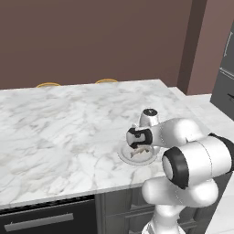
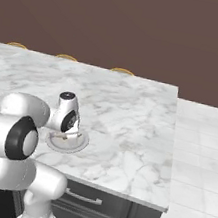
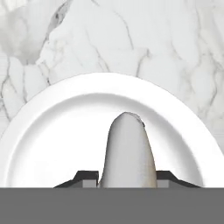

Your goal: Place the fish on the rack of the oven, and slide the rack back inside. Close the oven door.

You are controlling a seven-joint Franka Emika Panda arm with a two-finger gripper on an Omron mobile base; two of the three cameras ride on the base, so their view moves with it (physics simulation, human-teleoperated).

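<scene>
The counter [image 1: 68, 132] is a white marble slab with grey veining, backed by a brown wall. In the left base view, a dark appliance front with a horizontal bar handle [image 1: 39, 222] sits below the counter's near edge at the lower left. Two curved yellow chair backs [image 1: 48, 84] show just beyond the far edge.

Toward the right of the counter, near its front edge, lies a round white plate [image 1: 129, 158]. The fish [image 3: 127, 153] lies on the plate; in the hand view it appears pale and tapered, pointing away from the camera, with the plate rim around it on every side.

The tool [image 1: 140, 150] is lowered directly onto the plate. In the hand view the two dark fingertips [image 3: 85, 177] stand close against both flanks of the fish, touching or nearly so. The jaws are narrowed to about the width of the fish.

On the right, a pale tiled floor [image 2: 200, 147] extends beyond the counter's end.
</scene>
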